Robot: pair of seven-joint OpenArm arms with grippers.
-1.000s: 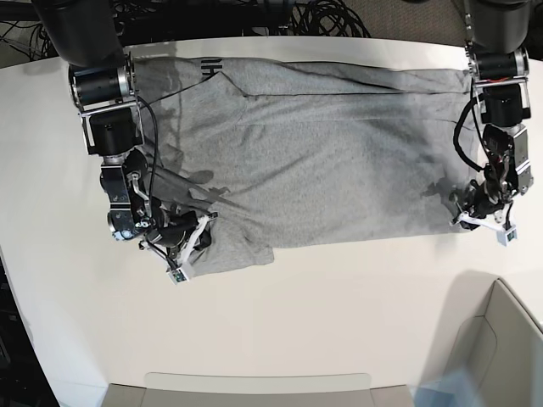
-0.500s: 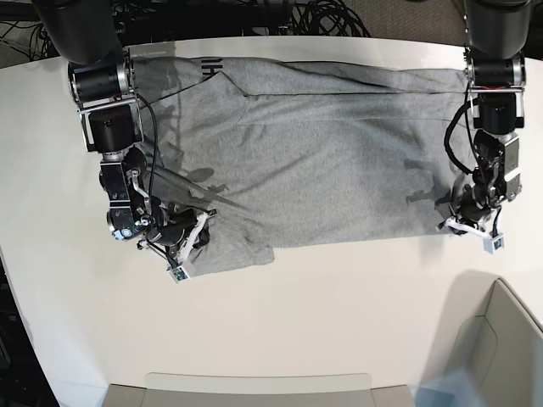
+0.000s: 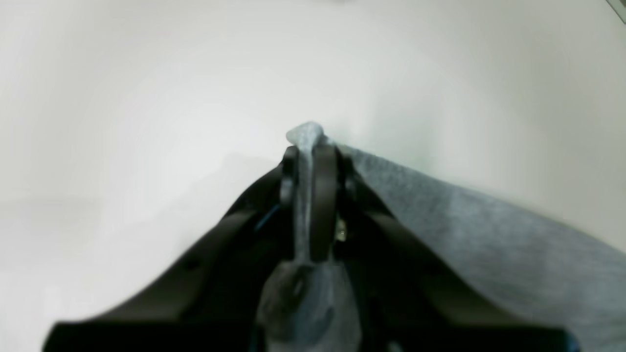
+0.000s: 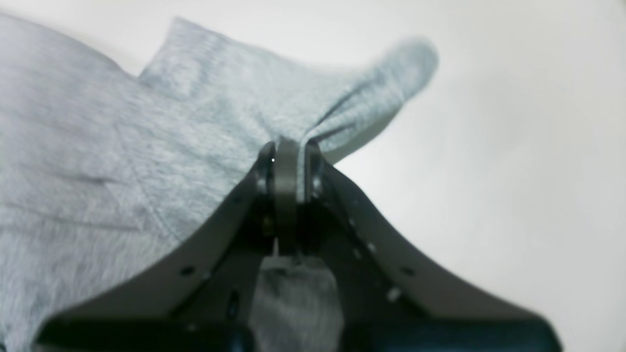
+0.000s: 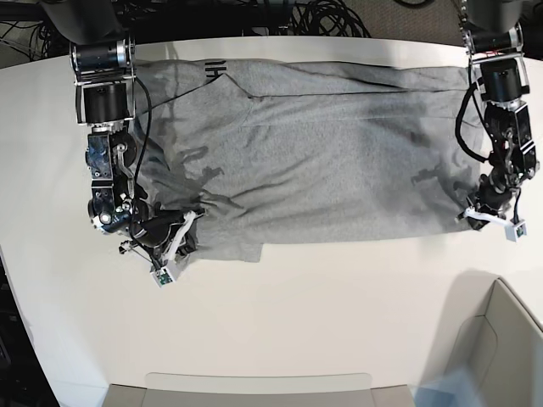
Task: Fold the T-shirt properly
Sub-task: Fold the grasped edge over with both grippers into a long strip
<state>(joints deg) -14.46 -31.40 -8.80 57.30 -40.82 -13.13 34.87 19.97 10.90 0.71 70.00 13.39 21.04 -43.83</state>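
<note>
On the table: the T-shirt [image 5: 314,153] is spread flat and sideways across the white table [image 5: 339,314], its long lower edge facing the near side, black lettering just showing at the far edge.
Left gripper: the left gripper [image 3: 309,161] is seen with its jaws clamped on a thin fold of grey cloth at the shirt's corner; a small tuft pokes out beyond the tips.
Right gripper: the right gripper [image 4: 288,161] is seen with its jaws pressed together on a bunched bit of cloth beside the sleeve, a loose flap curling past the tips.
Step in hand: both near corners appear to be held so that the near edge can be lifted and carried over toward the far edge.
Risk of slipping: only a narrow pinch is held on the left side, so the cloth could be pulled free if it is lifted quickly or tugged sideways.
Risk of a crooked fold: if the two arms are not raised evenly, the edge could be dragged askew and wrinkles set in.
Risk of a single layer: it cannot be told whether both layers are caught; the lower one may be left behind.
</note>
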